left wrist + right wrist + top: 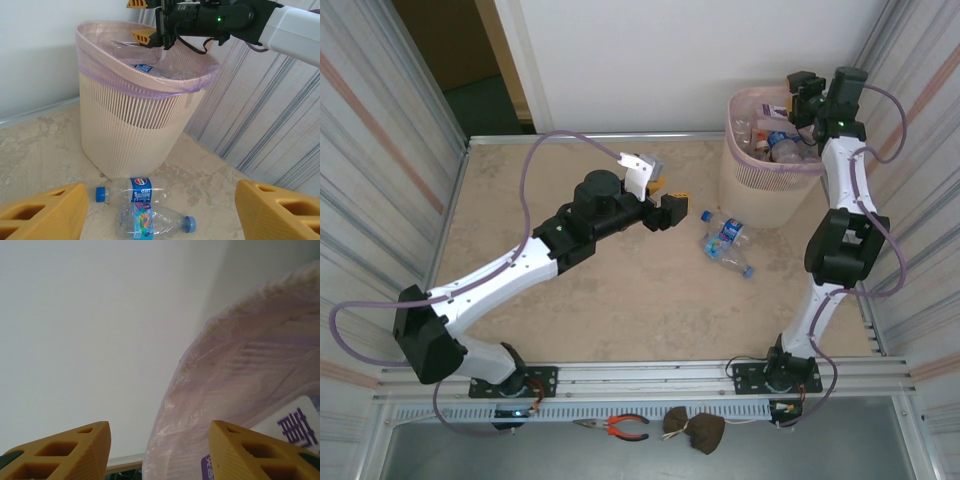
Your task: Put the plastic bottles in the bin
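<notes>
I am holding my left gripper (665, 198) high over the middle of the marbled table (570, 300). Its orange fingers (45, 215) are standing spread wide, with nothing between them. Through that gap, in my left wrist view, I am looking at two clear plastic bottles lying on their sides at the foot of the bin (130, 135). The blue-label bottle (134, 190) is lying nearer the bin with its blue cap pointing left. The colourful-label bottle (150, 221) is lying against it on my side with its blue cap pointing right. From above, both are lying just beside the slotted pale pink bin, between it and my left gripper and apart from my fingers.

I am reaching my right arm (840, 240) up along the right wall and hanging my right gripper (800, 95) over the far rim of the bin. Its fingertips (65, 452) are standing apart and pinching nothing. Between them I am seeing the white wall and the thin pink liner (240, 370). A white label with purple print (295, 432) is showing at the lower right, inside the liner. Several more bottles (782, 147) are lying piled inside the bin, below that gripper.
</notes>
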Tool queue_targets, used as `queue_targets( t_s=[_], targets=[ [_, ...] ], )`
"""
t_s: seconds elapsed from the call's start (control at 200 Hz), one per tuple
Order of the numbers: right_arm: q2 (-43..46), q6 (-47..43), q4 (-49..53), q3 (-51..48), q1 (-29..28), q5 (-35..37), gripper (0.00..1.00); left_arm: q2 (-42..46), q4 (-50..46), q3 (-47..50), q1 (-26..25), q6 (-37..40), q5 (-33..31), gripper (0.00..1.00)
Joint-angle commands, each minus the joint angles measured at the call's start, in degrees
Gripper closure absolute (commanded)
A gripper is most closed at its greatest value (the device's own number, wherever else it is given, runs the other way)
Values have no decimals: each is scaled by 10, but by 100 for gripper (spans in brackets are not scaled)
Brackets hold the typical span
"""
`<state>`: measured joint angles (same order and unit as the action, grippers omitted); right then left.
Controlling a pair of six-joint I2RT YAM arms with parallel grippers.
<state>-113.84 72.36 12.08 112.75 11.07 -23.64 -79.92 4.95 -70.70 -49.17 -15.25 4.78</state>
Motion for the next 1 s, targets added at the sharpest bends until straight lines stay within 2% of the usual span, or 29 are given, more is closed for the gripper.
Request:
queue_targets(
  t_s=[0.0, 0.346, 0.531, 0.696, 0.837, 0.997],
  targets=[
    [54, -47, 59, 18, 4, 8, 45, 19, 15, -4, 3, -7, -6, 22],
    [184, -249, 120, -45, -4, -46, 44, 25, 14, 4, 3, -6, -6, 22],
    [284, -402, 140, -137, -14, -68, 44, 27, 0, 5, 4, 0, -10, 21],
    [356, -555, 214, -179, -38, -84, 43, 29, -15, 7, 7, 5, -4, 21],
    [406, -673, 296, -213, -88, -30, 43, 32, -22, 13, 19, 4, 25, 21],
    [458, -795, 356, -277, -183, 48, 39, 35, -43, 17, 36, -14, 24, 21]
  ],
)
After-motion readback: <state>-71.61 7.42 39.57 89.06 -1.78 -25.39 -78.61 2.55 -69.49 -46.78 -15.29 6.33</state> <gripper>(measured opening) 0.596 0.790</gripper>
